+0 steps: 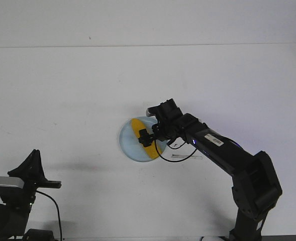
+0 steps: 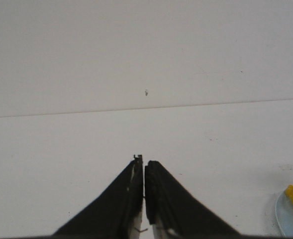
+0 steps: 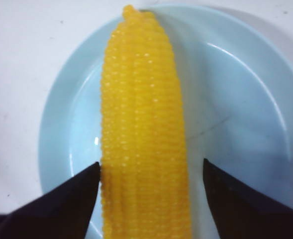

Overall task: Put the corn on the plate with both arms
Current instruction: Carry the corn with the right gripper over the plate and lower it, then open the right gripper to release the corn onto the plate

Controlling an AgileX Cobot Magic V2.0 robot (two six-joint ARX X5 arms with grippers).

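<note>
A plain white table (image 1: 77, 100) fills the scene, meeting a pale wall (image 1: 137, 20) along its far edge, and the wall carries one small dark speck (image 1: 89, 37).

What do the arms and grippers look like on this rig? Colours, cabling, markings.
Both arms are black. The right arm has boxy jointed links, a white label on its forearm and a thin black cable looping beneath. Its right gripper has dark, wedge-shaped fingers. The left arm carries a grey camera module and a dangling black cable; its left gripper has black tapered fingers.
</note>
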